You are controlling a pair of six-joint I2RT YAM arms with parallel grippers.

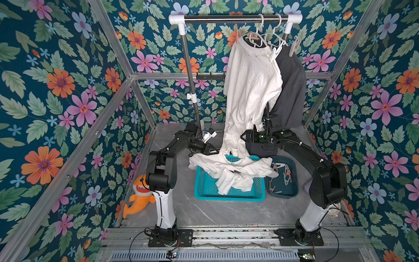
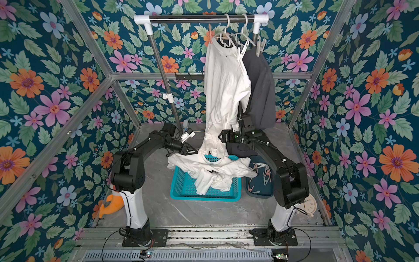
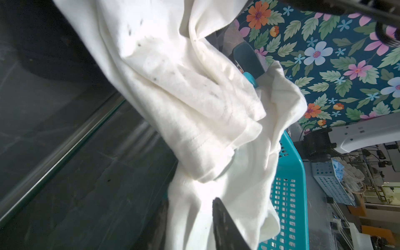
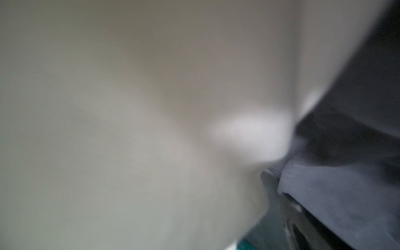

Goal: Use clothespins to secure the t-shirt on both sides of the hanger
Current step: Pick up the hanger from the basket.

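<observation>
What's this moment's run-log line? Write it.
left gripper: astride white t-shirt on basket | right gripper: open, at hanging shirt | clothespins: in tray

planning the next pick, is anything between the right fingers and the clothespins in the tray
Partly. The right fingers sit against the hanging white t-shirt, and a loose white shirt drapes over the tray edge nearest them. Most clothespins lie uncovered.
</observation>
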